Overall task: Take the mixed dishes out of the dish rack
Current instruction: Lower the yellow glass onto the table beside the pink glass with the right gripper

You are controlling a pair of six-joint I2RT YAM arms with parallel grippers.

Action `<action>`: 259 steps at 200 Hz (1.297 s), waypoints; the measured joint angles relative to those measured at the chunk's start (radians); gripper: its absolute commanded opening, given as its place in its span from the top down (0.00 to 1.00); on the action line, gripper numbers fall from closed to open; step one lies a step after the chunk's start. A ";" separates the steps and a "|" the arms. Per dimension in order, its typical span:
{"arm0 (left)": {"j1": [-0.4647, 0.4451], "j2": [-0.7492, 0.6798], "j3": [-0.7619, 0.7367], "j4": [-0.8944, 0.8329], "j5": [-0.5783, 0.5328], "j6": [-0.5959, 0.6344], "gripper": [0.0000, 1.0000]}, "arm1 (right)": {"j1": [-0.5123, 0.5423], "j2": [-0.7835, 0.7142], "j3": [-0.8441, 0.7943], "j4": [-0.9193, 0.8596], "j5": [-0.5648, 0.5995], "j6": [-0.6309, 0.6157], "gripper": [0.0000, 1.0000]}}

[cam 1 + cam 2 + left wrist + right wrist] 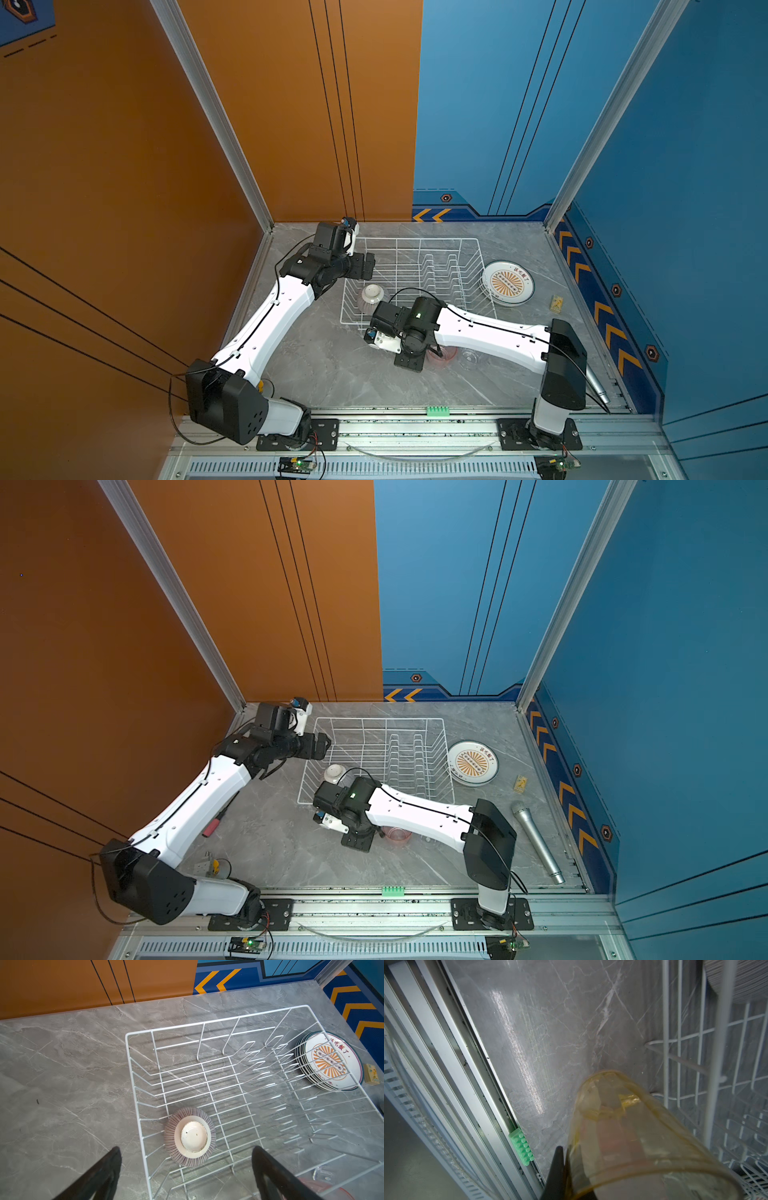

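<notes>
The white wire dish rack [415, 253] [228, 1076] holds only the striped bowl [371, 296] [190, 1136], which lies upside down near its left front corner. My left gripper [187, 1152] [368, 268] hovers open over the rack's left edge, with the bowl below and between its fingers [115, 1155]. A stack of plates [507, 283] [330, 1061] lies on the table right of the rack. My right gripper [565, 1151] [409, 363] is shut on the wall of the yellow tumbler [633, 1136], in front of the rack. Pink [444, 354] and clear [469, 358] tumblers stand under the right arm.
In a top view a silver microphone [538, 841] lies at the right and a red-handled screwdriver [214, 825] under the left arm. A small yellow box [557, 303] sits beside the plates. A green brick [437, 411] [522, 1147] rests on the front rail.
</notes>
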 measured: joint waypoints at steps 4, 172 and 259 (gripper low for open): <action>0.001 0.000 -0.001 0.000 0.001 0.000 0.02 | 0.000 0.007 0.004 -0.004 0.001 -0.001 1.00; 0.016 0.000 -0.016 0.006 0.039 0.000 0.02 | -0.023 0.130 0.045 -0.047 0.008 -0.033 0.98; 0.016 0.013 -0.016 0.007 0.052 0.000 0.02 | -0.027 0.138 0.069 -0.048 0.006 -0.052 0.91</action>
